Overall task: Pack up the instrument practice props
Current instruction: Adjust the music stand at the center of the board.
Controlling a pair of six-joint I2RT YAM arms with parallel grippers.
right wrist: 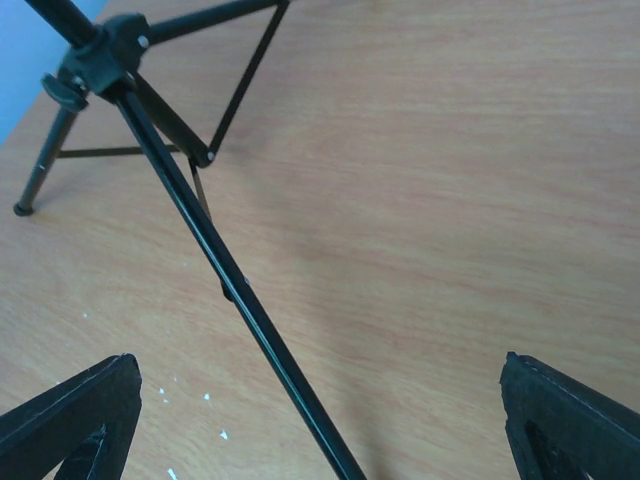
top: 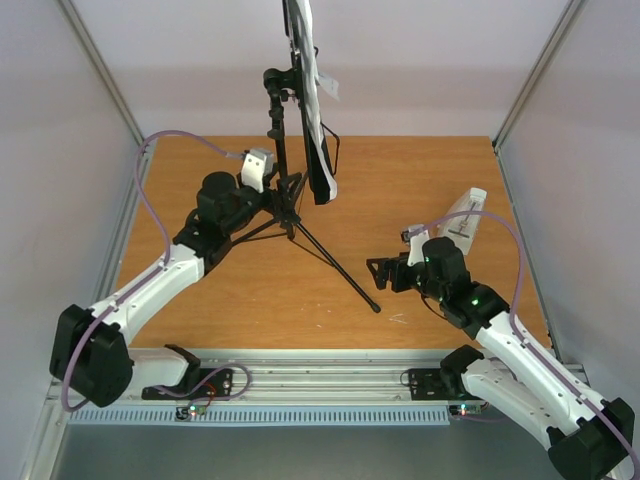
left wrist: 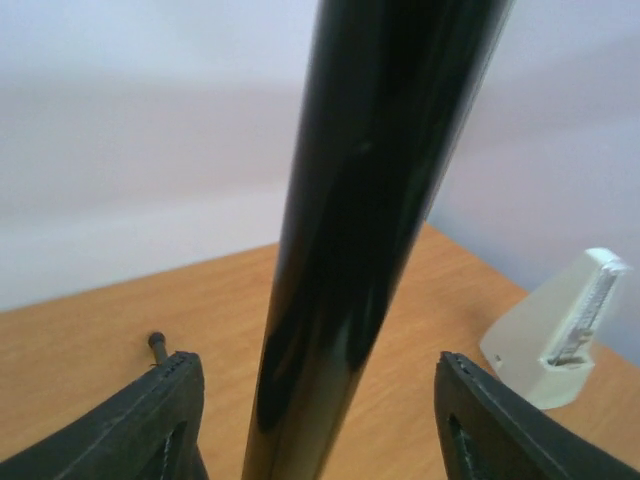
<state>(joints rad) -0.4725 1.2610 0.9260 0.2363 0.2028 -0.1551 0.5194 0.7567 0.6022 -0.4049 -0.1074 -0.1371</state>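
- Arm bases (top: 92,358): fixed at the near edge of the table (top: 430,170); both arms reach out over it.
- Left gripper (left wrist: 315,370): jaws apart, one finger on either side of the music stand (top: 280,140) pole, low down just above the legs. A gap shows on both sides, so there is no grip yet.
- Right gripper (top: 384,272): jaws wide and empty, low over the table beside the tip of one stand leg.
- Music stand: upright near the middle of the table, legs spread, not folded.
- Sheet pages (top: 322,85): on the stand's desk, not removed.
- Metronome (top: 468,213): standing near the right edge, untouched.
- Status: nothing is packed, and no case or box is in view. The step in hand appears to be securing the pole. All three items remain.
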